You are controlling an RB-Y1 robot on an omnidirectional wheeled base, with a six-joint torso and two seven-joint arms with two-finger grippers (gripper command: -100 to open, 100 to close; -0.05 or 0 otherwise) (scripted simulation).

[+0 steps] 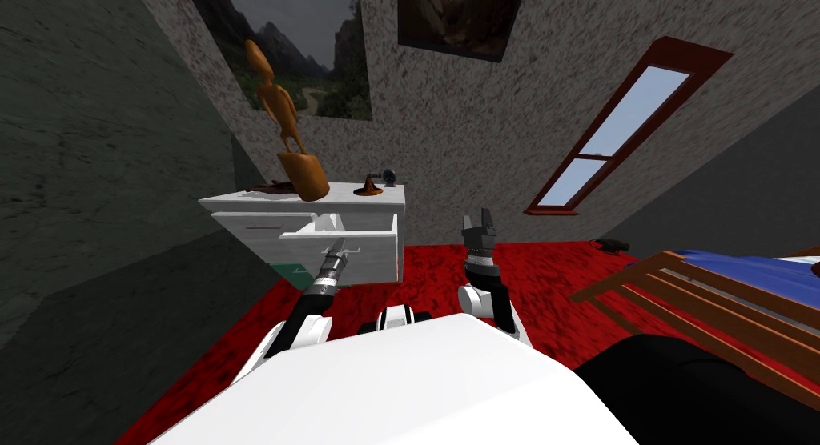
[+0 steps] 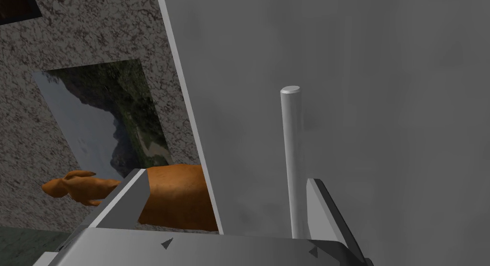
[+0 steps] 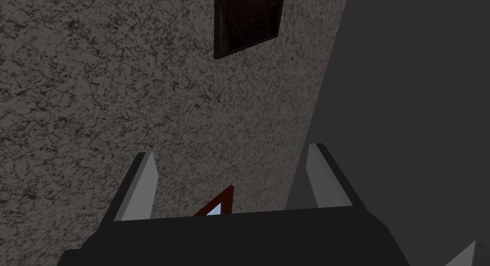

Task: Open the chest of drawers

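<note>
1. You find the chest of drawers (image 1: 256, 224) against the speckled wall, ahead of you and a little to your left, standing on the red carpet (image 1: 512, 264).
2. Its top drawer (image 1: 376, 252) stands pulled out from the white body, the front well forward of the rest.
3. Your left tool (image 1: 340, 246) is at that drawer front. In the left wrist view the tool (image 2: 225, 179) is spread wide, not clamped.
4. The grey bar handle (image 2: 292, 158) stands between the fingers, just beside one finger (image 2: 319, 205) and well apart from the other.
5. You cannot tell whether that near finger touches the handle.
6. The edge of the drawer front (image 2: 363, 110) also runs through the gap between the fingers.
7. On the chest's top surface you see an orange statue (image 1: 282, 120), upright, with its block base near the front edge.
8. Beside it, towards the right corner, sit a small dark object on an orange foot (image 1: 370, 189) and a small round grey thing (image 1: 389, 176).
9. Your right tool (image 1: 479, 222) is raised to the right of the chest, clear of it; its fingers (image 3: 143, 182) stand apart and hold nothing.
10. A wooden bed frame (image 1: 705, 296) lies at your far right.
</note>
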